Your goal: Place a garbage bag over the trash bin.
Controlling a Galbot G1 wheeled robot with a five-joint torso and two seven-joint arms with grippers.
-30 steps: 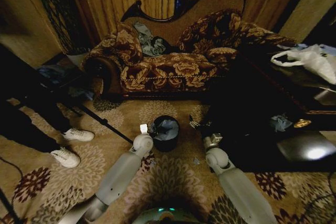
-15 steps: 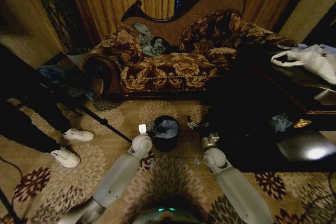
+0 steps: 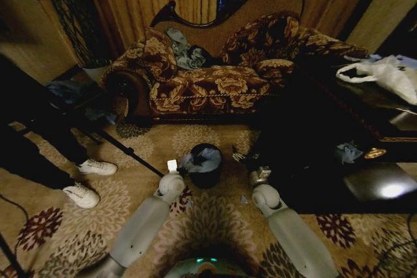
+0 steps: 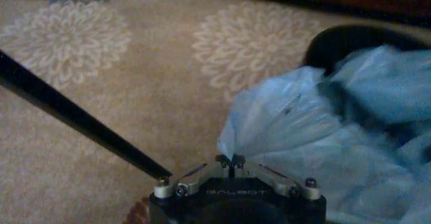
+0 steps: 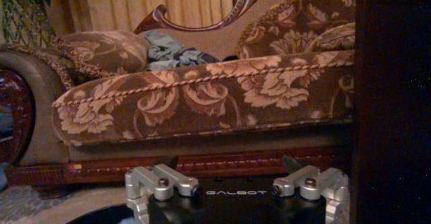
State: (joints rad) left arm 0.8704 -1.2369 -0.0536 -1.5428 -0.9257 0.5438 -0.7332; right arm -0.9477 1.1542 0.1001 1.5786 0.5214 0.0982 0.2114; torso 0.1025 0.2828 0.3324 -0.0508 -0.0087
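Left end effector (image 4: pixel 231 159) pinching garbage bag (image 4: pixel 316 133) edge, now drawn back from trash bin (image 3: pixel 204 168); film pulled outward past rim. Right end effector (image 5: pixel 235 176) spread, idle.

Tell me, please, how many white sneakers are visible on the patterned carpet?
2: one white sneaker lies on the carpet left of the small black cylindrical trash bin; the other white sneaker sits nearer the robot, further left. More may be hidden in the dark.
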